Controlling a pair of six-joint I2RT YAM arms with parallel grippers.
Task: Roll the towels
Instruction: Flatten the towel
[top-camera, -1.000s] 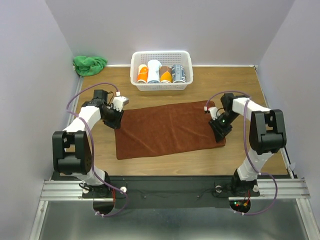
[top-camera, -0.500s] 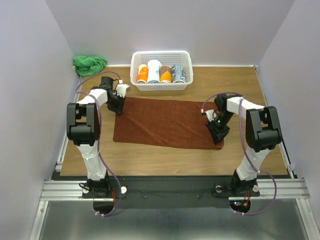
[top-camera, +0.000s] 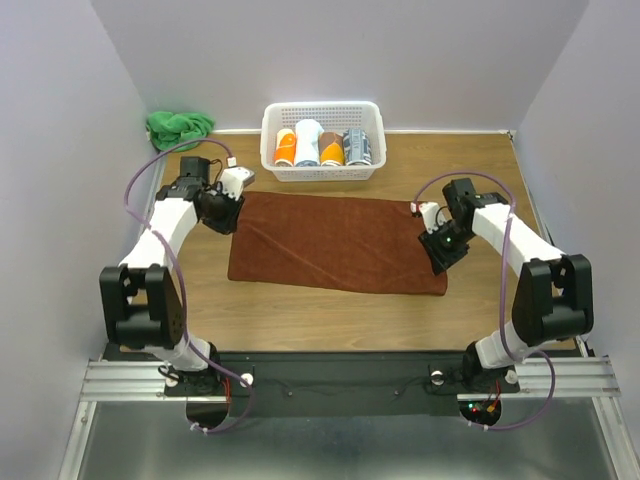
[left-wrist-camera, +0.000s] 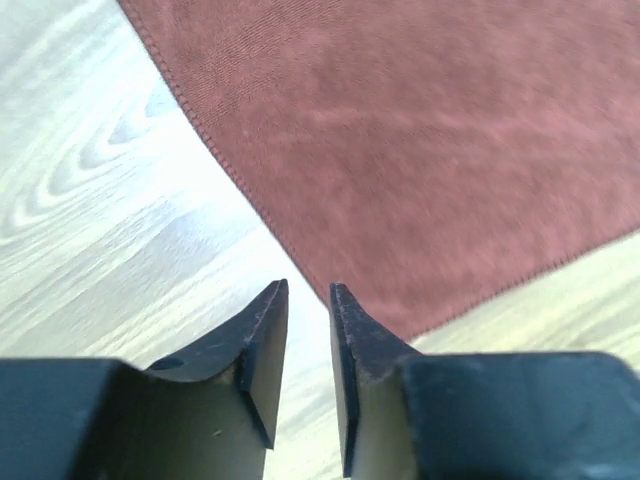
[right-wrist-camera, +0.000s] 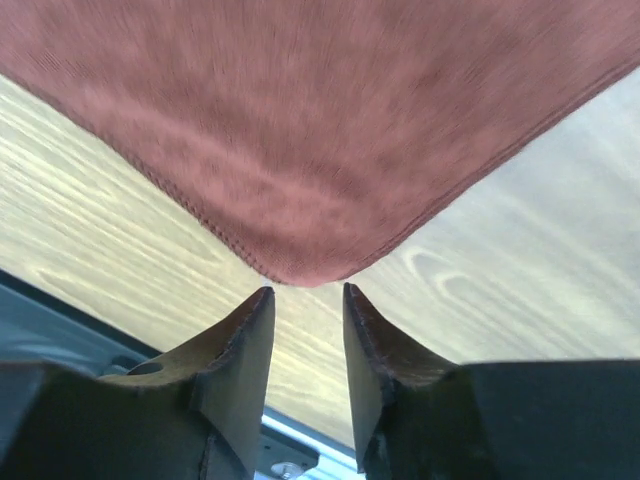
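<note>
The reddish-brown towel (top-camera: 335, 245) lies spread flat across the middle of the wooden table. The green towel (top-camera: 180, 127) sits crumpled in the back left corner. My left gripper (top-camera: 222, 212) is at the brown towel's front left corner. In the left wrist view the brown towel (left-wrist-camera: 420, 150) lies just ahead, and the left gripper (left-wrist-camera: 308, 290) is open by a narrow gap with only bare wood between the fingers. My right gripper (top-camera: 441, 256) is at the towel's right edge. In the right wrist view a towel corner (right-wrist-camera: 320, 120) ends just short of the open, empty right gripper (right-wrist-camera: 305, 290).
A white basket (top-camera: 322, 107) stands at the back centre and holds several cans: orange, white and grey-patterned. Grey walls close in the table on the left, right and back. The metal rail carrying the arm bases (top-camera: 340, 378) runs along the near edge.
The brown towel has shifted toward the basket and lies straighter. My left gripper moved up a little near the towel's left edge. The right gripper stayed near the right edge.
</note>
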